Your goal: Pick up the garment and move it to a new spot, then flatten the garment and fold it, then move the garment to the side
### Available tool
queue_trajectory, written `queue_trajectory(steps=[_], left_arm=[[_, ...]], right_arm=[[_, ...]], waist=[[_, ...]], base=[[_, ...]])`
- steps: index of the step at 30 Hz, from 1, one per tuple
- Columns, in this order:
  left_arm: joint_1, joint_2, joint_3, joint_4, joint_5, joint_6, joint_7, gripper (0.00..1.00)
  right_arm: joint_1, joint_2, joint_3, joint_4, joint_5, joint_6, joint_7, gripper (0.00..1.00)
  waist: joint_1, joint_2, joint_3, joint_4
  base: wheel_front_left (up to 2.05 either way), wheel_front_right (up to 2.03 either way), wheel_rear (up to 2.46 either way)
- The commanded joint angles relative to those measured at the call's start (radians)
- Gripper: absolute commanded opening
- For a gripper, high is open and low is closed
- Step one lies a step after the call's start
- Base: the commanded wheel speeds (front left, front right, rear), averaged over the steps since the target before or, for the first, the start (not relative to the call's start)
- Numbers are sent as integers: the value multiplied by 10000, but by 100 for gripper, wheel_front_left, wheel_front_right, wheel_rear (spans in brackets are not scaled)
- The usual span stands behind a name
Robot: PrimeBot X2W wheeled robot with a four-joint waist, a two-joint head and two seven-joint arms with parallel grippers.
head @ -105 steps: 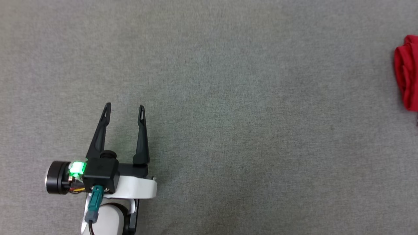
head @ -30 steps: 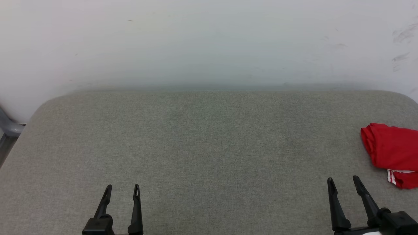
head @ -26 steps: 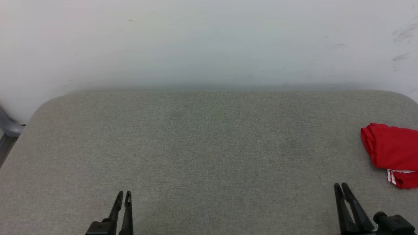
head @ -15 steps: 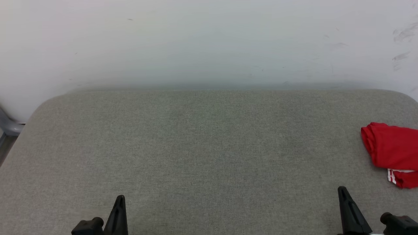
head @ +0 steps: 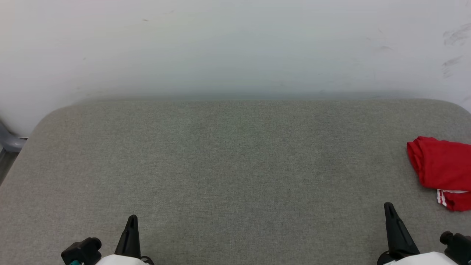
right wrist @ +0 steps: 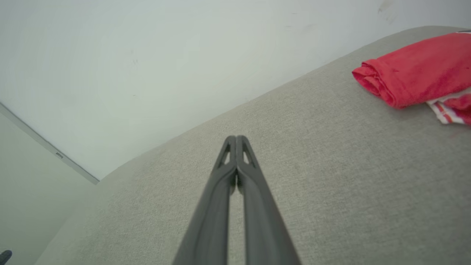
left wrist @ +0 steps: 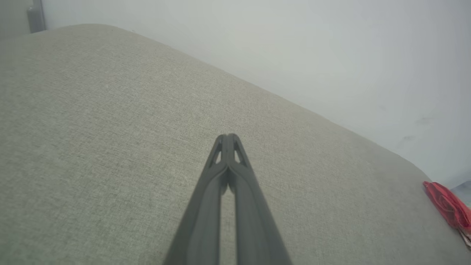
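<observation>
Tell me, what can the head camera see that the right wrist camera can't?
Head view: the left gripper, shut, at the lower left, and a grey bar at the left edge. Right wrist view: a thin slanted line at the lower left. Both: the right gripper, shut, the red shirt, the grey padded table and the white wall.

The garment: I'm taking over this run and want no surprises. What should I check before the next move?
1. Left end effector empty: ok, shut on nothing.
2. Right end effector empty: ok, shut on nothing.
3. Garment free of both: ok, lying apart on the grey surface, right side.
4. Garment wholly in head view: not ok, cut by the edge.
5. Fold neat: cannot tell.
</observation>
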Motion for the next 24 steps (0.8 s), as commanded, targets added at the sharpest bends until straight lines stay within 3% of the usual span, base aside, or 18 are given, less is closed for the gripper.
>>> queue_trajectory(steps=[1,24], left_arm=[[-323,-27,90,-70,-481,-77,95,0],[-969,-91,516,315,-4003,-550,949,0]], right_arm=[[-358,-104,-22,-84,480,-2,83,0],[-993,-167,-121,320,3918,-3,871,0]], waist=[[-1,-1,8,-1],[-1,-1,122,-25]], base=[[0,0,0],[0,0,0]])
